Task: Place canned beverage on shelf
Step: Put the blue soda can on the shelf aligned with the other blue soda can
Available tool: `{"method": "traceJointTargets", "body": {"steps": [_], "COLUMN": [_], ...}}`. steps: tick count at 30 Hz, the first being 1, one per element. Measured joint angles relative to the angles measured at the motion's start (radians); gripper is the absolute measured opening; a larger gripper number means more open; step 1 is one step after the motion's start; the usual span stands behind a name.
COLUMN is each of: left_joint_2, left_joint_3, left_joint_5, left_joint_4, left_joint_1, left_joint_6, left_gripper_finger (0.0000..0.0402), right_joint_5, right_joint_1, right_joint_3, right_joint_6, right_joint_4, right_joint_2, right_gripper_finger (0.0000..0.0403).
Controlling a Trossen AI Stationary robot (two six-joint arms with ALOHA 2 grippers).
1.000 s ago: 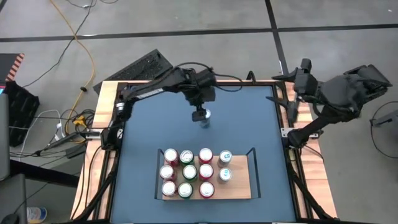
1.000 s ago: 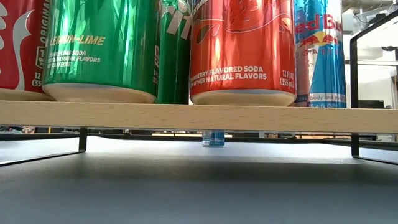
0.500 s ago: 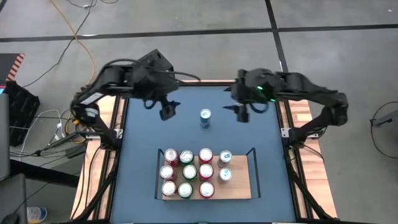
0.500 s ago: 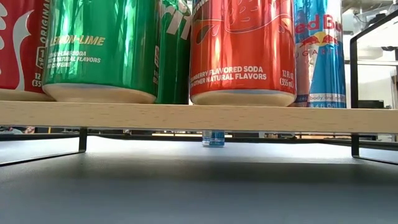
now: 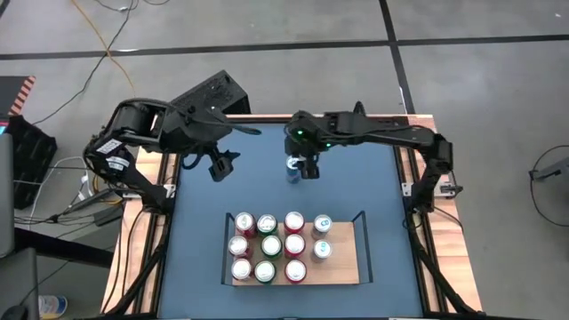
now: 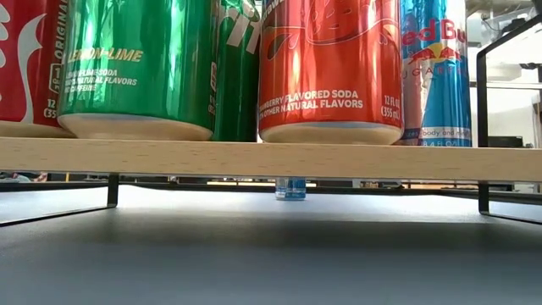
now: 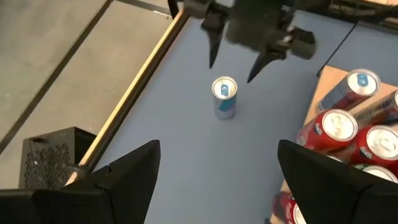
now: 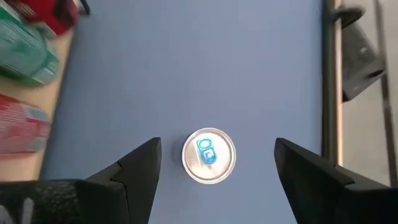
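A slim blue can [image 5: 292,168] stands upright on the blue table, apart from the can-filled light-wood shelf [image 5: 342,267].

A robot lab or test room is shown. A blue table [image 5: 204,240] with wooden edges is set on a bare grey floor [image 5: 462,18]. Two dark robot arms are fixed to it. Loose cables [image 5: 111,53] and a black perforated box are seen on the floor.

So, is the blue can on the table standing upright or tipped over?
Upright. The blue can shows its round top to the right wrist camera, and its base stands flat on the table in the low view.
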Motion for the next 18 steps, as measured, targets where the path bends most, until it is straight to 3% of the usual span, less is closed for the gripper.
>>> {"method": "traceJointTargets", "body": {"steps": [18], "left_joint_2": [0.007], "left_joint_3": [-0.008], "left_joint_5": [-0.009], "left_joint_4": [-0.002], "left_joint_1": [-0.017], "left_joint_6": [0.059], "left_gripper_finger": [0.0311], "right_joint_5": [-0.073], "right_joint_1": [-0.090], "right_joint_3": [0.001], "right_joint_6": [0.006], "right_joint_4": [-0.011], "right_joint_2": [0.170], "right_gripper_finger": [0.0295]}}
